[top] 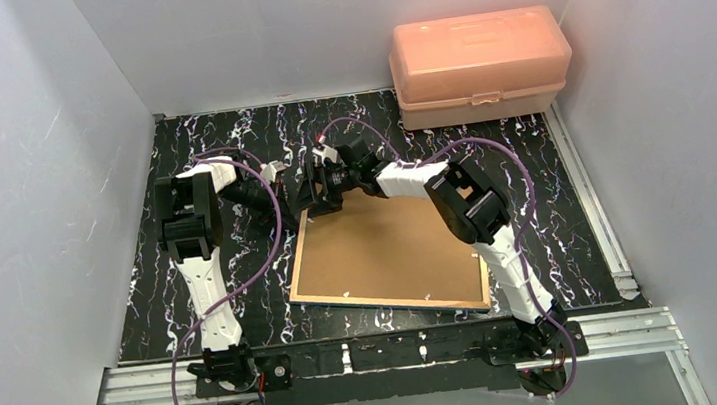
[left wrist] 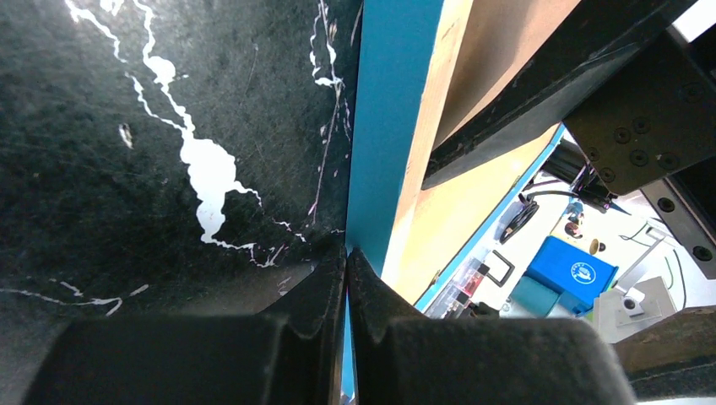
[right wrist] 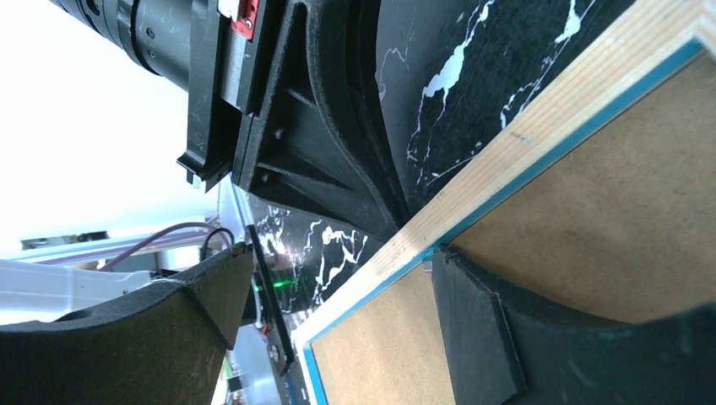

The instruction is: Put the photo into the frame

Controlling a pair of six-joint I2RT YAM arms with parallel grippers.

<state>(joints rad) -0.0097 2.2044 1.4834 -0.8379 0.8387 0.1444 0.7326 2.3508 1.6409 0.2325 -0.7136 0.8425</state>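
Note:
The frame lies face down on the black marbled table, and the brown backing board fills its back. The photo is hidden. My left gripper is shut, its tips against the blue outer side of the frame at the far left corner. My right gripper is open and straddles the frame's light wood edge there. One finger is above the backing board, and the other is outside the frame. The left gripper's fingers touch the wood edge from outside.
A pink plastic box stands at the back right of the table. White walls close in the left, back and right sides. A metal rail runs along the table's right edge.

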